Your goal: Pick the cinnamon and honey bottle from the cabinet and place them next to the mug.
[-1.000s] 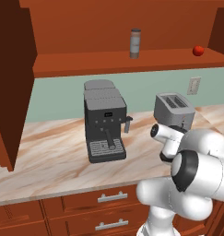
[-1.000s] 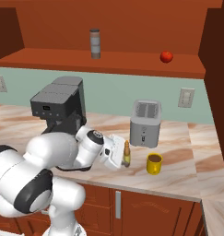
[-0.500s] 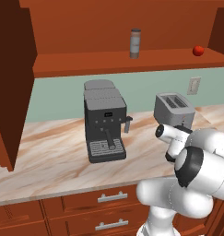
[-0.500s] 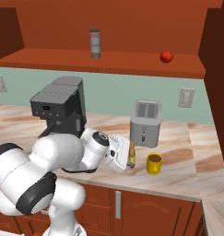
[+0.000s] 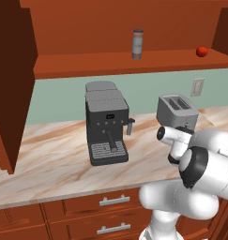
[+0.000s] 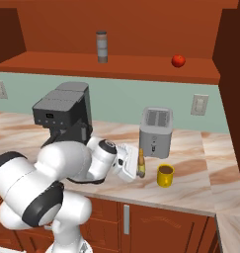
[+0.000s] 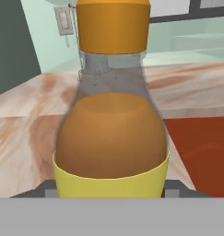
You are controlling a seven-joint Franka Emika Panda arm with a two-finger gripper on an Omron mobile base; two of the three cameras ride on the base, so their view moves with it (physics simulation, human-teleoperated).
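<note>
Setting the honey bottle down beside the mug
The gripper, clamped on it, had carried it nearer; cinnamon remained in the cabinet

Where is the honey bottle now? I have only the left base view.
Observer: The gripper holds the honey bottle in front of the toaster.
Operator: How near is the mug?
Observer: The mug stands on the counter, just right of the bottle, apart from it.
Operator: Is the bottle tilted?
Observer: No, the right base view shows it upright, cap up.
</note>
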